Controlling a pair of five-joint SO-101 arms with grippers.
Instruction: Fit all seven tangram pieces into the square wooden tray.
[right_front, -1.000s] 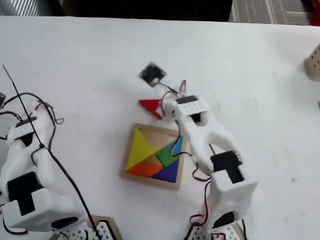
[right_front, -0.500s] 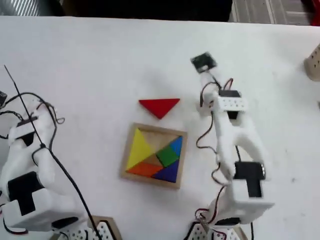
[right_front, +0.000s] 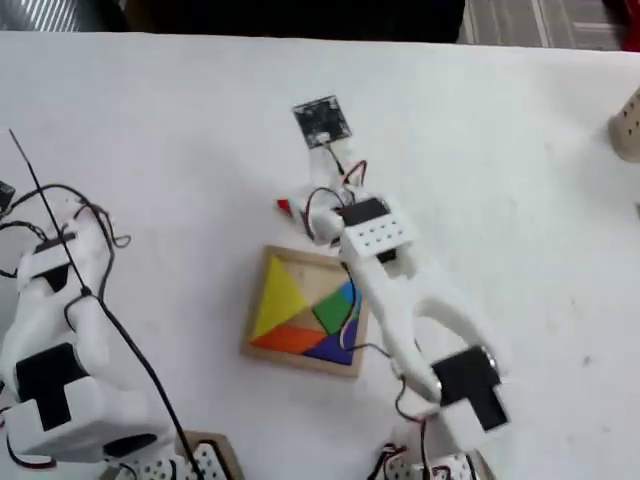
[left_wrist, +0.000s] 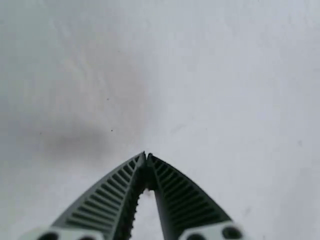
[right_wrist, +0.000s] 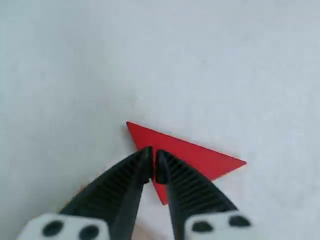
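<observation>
The square wooden tray (right_front: 262, 322) lies at mid-table with yellow (right_front: 278, 295), orange (right_front: 292, 338), green (right_front: 330, 312) and blue (right_front: 340, 346) pieces inside; its far corner shows bare wood. Just beyond it lies the red triangle (right_front: 285, 207), mostly hidden under the right arm. In the right wrist view the red triangle (right_wrist: 205, 159) lies flat on the table, with my right gripper (right_wrist: 153, 159) shut and its tips over the triangle's near corner. My left gripper (left_wrist: 146, 161) is shut above bare white table, at the left edge of the table by the left arm (right_front: 50, 330).
A pegged wooden object (right_front: 626, 125) stands at the right edge. Bare white table lies at the near edge between the arm bases. Loose cables (right_front: 90, 225) trail by the left arm. White table stretches open beyond and to the right of the tray.
The right arm swung off to the right, baring the red triangle, then came back left over it and now covers most of it. The left arm kept still.
</observation>
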